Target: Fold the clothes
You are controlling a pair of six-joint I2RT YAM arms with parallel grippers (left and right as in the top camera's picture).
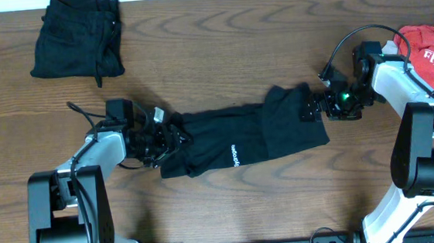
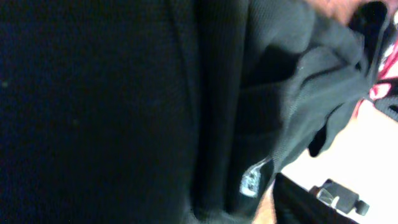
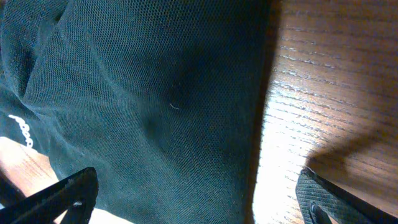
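Observation:
A black top (image 1: 241,135) lies as a long folded strip across the middle of the table, white lettering (image 1: 235,155) on its front edge. My left gripper (image 1: 168,137) is at its bunched left end. In the left wrist view black fabric (image 2: 124,112) fills the frame, only one finger (image 2: 305,202) shows, and the jaws' gap is hidden. My right gripper (image 1: 314,106) is open at the strip's right end. Its fingers (image 3: 68,199) stand wide apart astride the cloth's edge (image 3: 186,112), low over the table.
A folded black pile (image 1: 74,36) sits at the back left. A red tee (image 1: 432,50) with white letters lies at the right edge, behind the right arm. Bare wood (image 1: 235,50) lies behind the strip and in front of it.

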